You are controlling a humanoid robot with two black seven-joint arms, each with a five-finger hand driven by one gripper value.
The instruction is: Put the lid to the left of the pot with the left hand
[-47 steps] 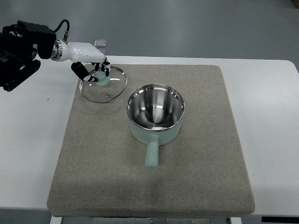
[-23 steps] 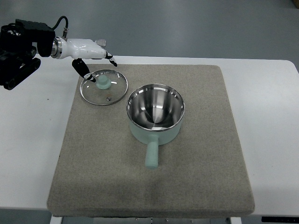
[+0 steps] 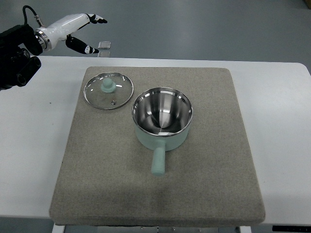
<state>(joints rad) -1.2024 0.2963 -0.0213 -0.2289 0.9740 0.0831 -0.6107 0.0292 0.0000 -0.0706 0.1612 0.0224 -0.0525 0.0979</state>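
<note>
A glass lid (image 3: 108, 91) with a steel rim and a mint green knob lies flat on the grey mat (image 3: 209, 184), up and to the left of the pot. The mint green pot (image 3: 162, 119) with a shiny steel inside stands near the mat's middle, its handle pointing toward the front. My left hand (image 3: 90, 34), white with black fingertips, hovers above the table's far left edge, well clear of the lid. Its fingers are spread and hold nothing. No right arm shows.
The mat lies on a white table (image 3: 282, 111). A small grey block (image 3: 104, 46) sits at the table's back edge near my left hand. The dark arm housing (image 3: 14, 56) fills the upper left corner.
My left hand has let go of the lid's knob and lifted away up and to the left. The lid stays flat on the mat where it was set down.
</note>
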